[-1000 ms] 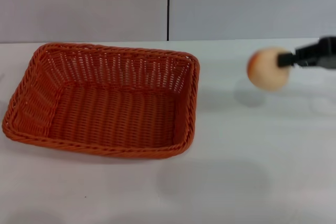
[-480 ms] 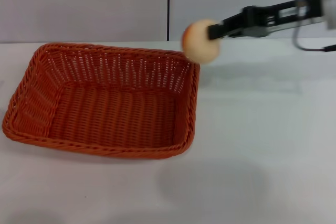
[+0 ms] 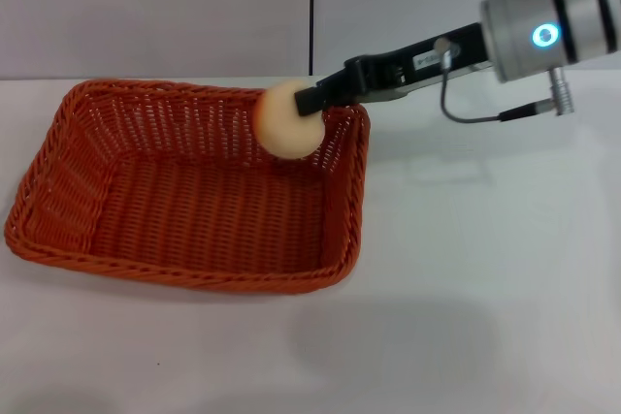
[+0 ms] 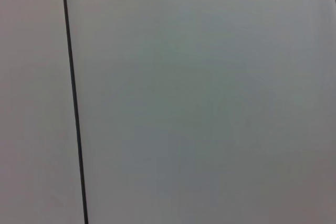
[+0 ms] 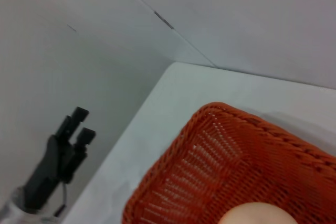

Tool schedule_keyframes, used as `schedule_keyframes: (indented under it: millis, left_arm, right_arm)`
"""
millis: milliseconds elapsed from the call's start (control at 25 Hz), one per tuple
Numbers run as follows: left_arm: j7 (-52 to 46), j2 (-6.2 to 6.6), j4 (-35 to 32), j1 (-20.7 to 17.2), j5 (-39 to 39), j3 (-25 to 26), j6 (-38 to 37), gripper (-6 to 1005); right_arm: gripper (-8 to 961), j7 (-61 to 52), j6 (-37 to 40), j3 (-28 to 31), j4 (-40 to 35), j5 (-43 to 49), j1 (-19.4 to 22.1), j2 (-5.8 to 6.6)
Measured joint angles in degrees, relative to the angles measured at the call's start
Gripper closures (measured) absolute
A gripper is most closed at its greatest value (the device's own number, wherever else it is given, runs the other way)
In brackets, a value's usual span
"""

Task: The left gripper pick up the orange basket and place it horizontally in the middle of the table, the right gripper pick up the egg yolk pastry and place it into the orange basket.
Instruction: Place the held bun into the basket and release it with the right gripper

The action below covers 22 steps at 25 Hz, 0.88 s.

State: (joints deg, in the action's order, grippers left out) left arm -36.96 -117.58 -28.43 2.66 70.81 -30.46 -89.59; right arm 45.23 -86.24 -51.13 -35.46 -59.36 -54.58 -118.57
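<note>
The orange basket (image 3: 194, 191) lies on the white table (image 3: 466, 269), left of centre, with its long side across my view. My right gripper (image 3: 312, 101) reaches in from the upper right and is shut on the egg yolk pastry (image 3: 289, 120). The pastry hangs in the air over the basket's far right corner, just inside the rim. In the right wrist view the basket (image 5: 226, 171) lies below, and the pastry (image 5: 254, 216) peeks in at the picture's edge. My left gripper (image 5: 83, 123) is parked beyond the table's side, its two fingers apart and empty.
A grey wall with a dark vertical seam (image 3: 311, 12) stands behind the table. The left wrist view holds only that wall and its seam (image 4: 73, 103). A cable (image 3: 485, 115) loops under the right arm's wrist.
My right gripper has carried the pastry leftward from above the table's right side, first rising, then dipping over the basket's far right corner. The basket has not moved.
</note>
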Motion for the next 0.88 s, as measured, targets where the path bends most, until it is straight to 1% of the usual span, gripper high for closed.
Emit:
schedule_keyframes:
  millis: [80, 120, 280, 320, 480, 560, 600, 640, 680, 720, 760, 800, 840, 880]
  left_arm:
    - [0.0, 0.1, 0.0, -0.1, 0.2, 0.2, -0.1, 315]
    - [0.0, 0.18, 0.1, -0.4, 0.3, 0.3, -0.2, 315]
    - [0.0, 0.25, 0.2, -0.6, 0.3, 0.4, -0.2, 314]
    - [0.1, 0.25, 0.2, -0.7, 0.3, 0.4, -0.1, 314]
    - [0.9, 0.32, 0.2, -0.9, 0.3, 0.3, 0.0, 314]
    - [1.2, 0.41, 0.2, -1.0, 0.4, 0.3, 0.0, 314]
    - [1.2, 0.41, 0.2, -1.0, 0.4, 0.3, 0.0, 314]
    - [1.2, 0.41, 0.2, -1.0, 0.4, 0.3, 0.0, 314]
    - [1.5, 0.68, 0.5, -1.2, 0.4, 0.3, 0.0, 314]
    - [1.5, 0.68, 0.5, -1.2, 0.4, 0.3, 0.0, 314]
    - [1.6, 1.44, 1.6, -1.1, 0.4, 0.3, 0.1, 314]
    - [1.6, 1.56, 2.0, -1.0, 0.4, 0.3, 0.2, 314]
    - [1.6, 1.56, 2.0, -1.0, 0.4, 0.3, 0.2, 314]
    - [1.6, 1.74, 2.3, -0.9, 0.3, 0.3, 0.3, 314]
  right_arm:
    - [874, 0.5, 1.9, -1.6, 1.1, 0.0, -0.4, -0.23]
    - [872, 0.9, 3.9, -2.5, 3.2, -0.1, -0.9, -0.25]
    - [866, 2.0, 6.4, -2.6, 5.8, -0.8, -1.1, -0.32]
    - [865, 2.5, 7.1, -2.6, 6.6, -2.3, -0.7, -0.32]
    - [710, 3.6, 7.0, -2.6, 6.7, -4.8, 0.4, -0.34]
    - [638, 3.9, 5.9, -2.3, 6.1, -5.6, 1.2, -0.34]
    - [605, 5.0, 4.4, -2.3, 5.3, -7.3, 2.4, -0.36]
    - [572, 5.0, 4.4, -2.3, 5.3, -7.3, 2.4, -0.36]
    - [539, 6.5, 3.6, -2.5, 5.2, -8.9, 3.0, -0.37]
    - [506, 7.9, 3.1, -2.7, 5.1, -10.2, 3.7, -0.4]
    - [473, 9.5, 2.2, -2.7, 5.1, -11.8, 4.5, -0.41]
    - [440, 11.9, 0.6, -2.7, 4.3, -14.7, 6.6, -0.43]
    - [426, 11.9, 0.6, -2.7, 4.3, -14.7, 6.6, -0.43]
    - [412, 12.7, -0.4, -2.7, 3.1, -16.3, 8.3, -0.43]
